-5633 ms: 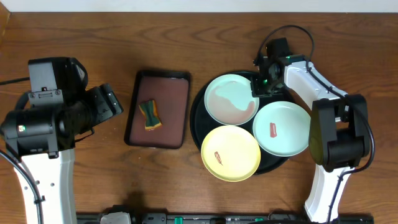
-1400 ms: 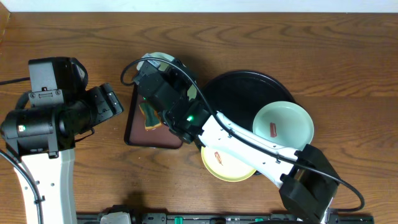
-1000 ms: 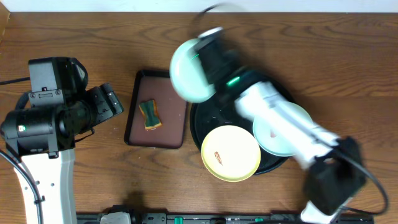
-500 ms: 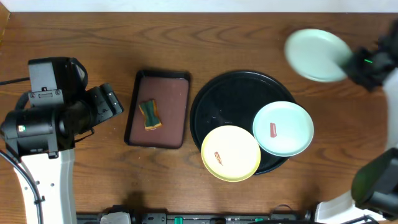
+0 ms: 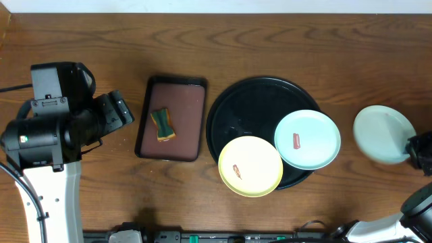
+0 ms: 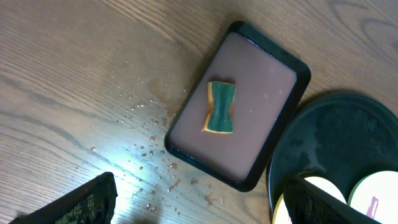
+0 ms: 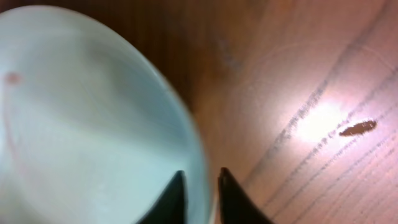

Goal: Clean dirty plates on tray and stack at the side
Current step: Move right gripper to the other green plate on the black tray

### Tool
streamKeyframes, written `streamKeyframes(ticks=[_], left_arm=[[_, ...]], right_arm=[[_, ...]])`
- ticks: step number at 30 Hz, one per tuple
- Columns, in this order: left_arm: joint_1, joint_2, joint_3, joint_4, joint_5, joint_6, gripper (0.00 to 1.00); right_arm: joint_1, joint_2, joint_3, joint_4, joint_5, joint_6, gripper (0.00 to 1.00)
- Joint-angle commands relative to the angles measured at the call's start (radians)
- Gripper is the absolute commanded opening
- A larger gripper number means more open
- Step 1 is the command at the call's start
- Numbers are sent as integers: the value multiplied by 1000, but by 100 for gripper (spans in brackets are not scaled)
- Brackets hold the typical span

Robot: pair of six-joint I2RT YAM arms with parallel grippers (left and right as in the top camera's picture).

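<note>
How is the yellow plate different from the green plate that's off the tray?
The yellow plate sits on the black tray; the far green plate is over bare wood. The yellow plate has a reddish smear; the far green plate looks plain from above. Both are round, similar in size.

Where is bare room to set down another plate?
Bare wood along the far edge beyond the brown tray and black tray; the black tray's upper-left half too. Crowded: its lower right, under the yellow plate and smeared mint plate.
</note>
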Motion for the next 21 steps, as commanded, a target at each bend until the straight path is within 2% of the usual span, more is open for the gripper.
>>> streamKeyframes(ticks=[1,2,5,7,11,13,17,21], left_arm=[[5,-4,7,-1,-10,6,86],[5,-4,7,-2,-10,6,86],[5,-4,7,-2,-10,6,86],[5,-4,7,-1,-10,6,86],[5,-4,7,-2,-10,6,86],[5,-4,7,-1,-10,6,86],[5,-4,7,-2,-10,6,86],[5,-4,7,-1,-10,6,87]], right_arm=[[3,-3,1,10,38,-40,59],[3,-13,4,8,33,-40,63],[6,-62,5,13,8,-41,64],[14,-113,5,23,-53,-76,62],[64,-211,5,52,-325,-150,55],[121,-254,5,47,-370,-164,54],[278,-286,5,-22,-288,-245,50],[462,-261,-19,-92,-13,-257,46]])
